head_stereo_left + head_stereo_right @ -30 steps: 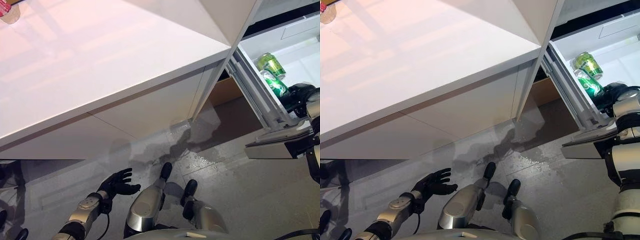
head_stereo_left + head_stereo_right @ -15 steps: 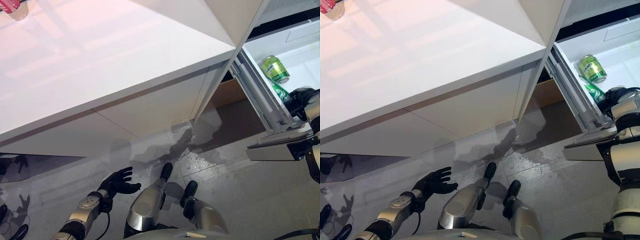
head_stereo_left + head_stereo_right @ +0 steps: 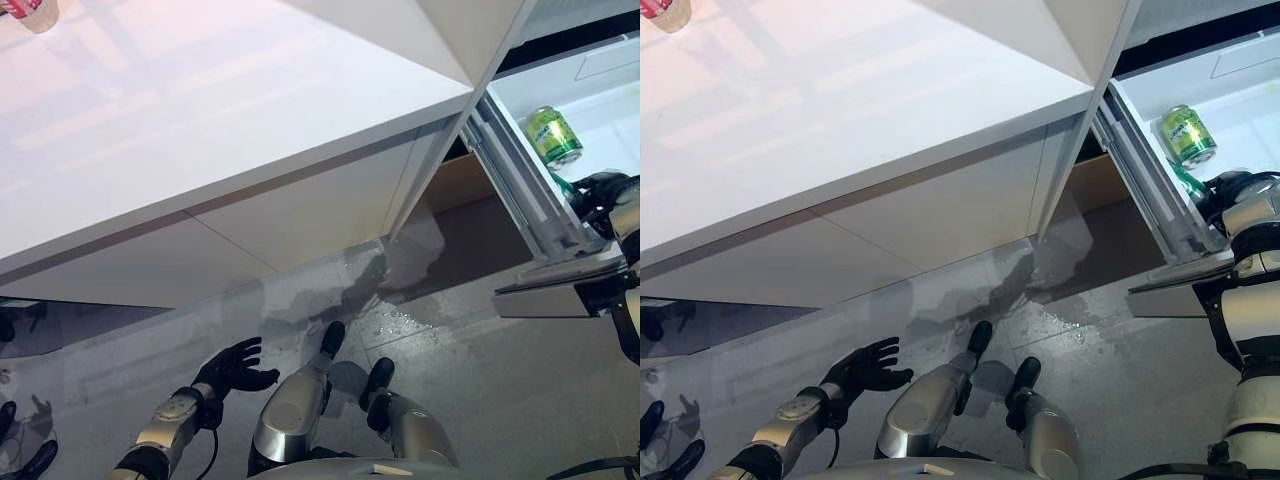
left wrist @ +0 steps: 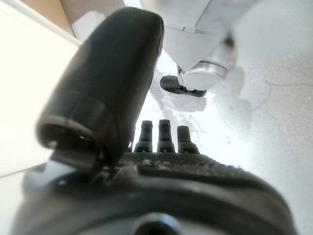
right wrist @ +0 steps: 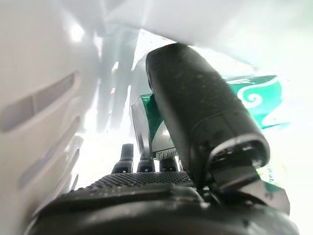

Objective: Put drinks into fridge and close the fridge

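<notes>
green can [image 3: 553, 135] crowds fridge drawer [image 3: 610, 95]

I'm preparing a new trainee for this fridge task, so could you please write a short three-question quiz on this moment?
1. True or false: the fridge drawer is shut.
2. Which robot hand is at the dark green can? A) left robot hand B) right robot hand
3. Fill in: the light green can lies inside the ____.

Key: 1 false, it stands open. 2 B: the right robot hand is in the drawer with its thumb against the can, while the left robot hand hangs open and empty above the floor. 3 fridge drawer.
</notes>
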